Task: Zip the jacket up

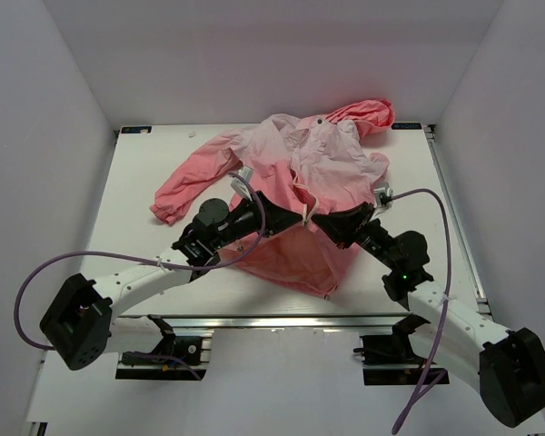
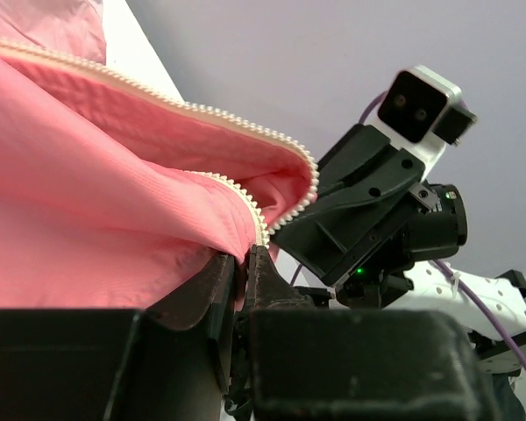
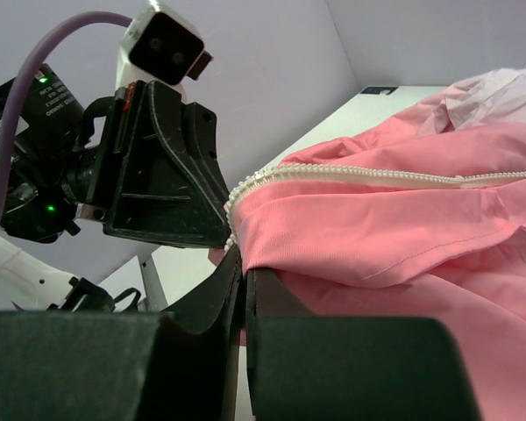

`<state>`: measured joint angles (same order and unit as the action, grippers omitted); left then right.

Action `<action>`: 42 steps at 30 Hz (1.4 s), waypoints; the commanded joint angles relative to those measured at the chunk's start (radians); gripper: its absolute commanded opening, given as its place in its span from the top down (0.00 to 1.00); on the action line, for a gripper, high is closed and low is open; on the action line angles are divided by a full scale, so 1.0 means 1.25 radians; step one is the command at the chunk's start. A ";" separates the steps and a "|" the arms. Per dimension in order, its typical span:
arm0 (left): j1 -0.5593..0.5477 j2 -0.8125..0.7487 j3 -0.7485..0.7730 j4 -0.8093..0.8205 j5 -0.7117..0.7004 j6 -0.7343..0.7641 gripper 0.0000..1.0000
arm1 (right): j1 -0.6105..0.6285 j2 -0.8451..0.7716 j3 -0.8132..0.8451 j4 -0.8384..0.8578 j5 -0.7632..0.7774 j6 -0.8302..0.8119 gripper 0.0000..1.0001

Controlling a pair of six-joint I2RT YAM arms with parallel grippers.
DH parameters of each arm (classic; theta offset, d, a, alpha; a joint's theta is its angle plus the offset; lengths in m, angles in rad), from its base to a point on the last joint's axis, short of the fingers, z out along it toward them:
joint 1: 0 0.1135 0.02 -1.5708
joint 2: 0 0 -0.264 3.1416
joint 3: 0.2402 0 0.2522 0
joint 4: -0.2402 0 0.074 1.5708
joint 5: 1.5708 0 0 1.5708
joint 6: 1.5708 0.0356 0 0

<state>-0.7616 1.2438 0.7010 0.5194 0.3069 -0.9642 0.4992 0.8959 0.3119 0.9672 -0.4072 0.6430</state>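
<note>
Jacket (image 1: 295, 259) seemingly pinched by left gripper (image 2: 244, 267), right gripper (image 3: 244, 276).

- The jacket (image 1: 300, 163) covers the table's (image 1: 136, 182) middle up to the far edge.
- Bare strips run along the left and right edges.
- The left arm (image 1: 154, 272) and right arm (image 1: 436, 304) slant in from the near corners, meeting at the jacket.
- Walls (image 1: 282, 64) close three sides.
</note>
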 commanded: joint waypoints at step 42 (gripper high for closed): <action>-0.008 0.046 0.066 -0.253 0.098 0.229 1.00 | -0.072 0.013 0.219 -0.397 0.012 0.032 1.00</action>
<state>-0.7635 1.2835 0.7563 0.3286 0.3496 -0.7185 0.4427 0.9138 0.5022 0.4377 -0.4248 0.7197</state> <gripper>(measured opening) 0.184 0.023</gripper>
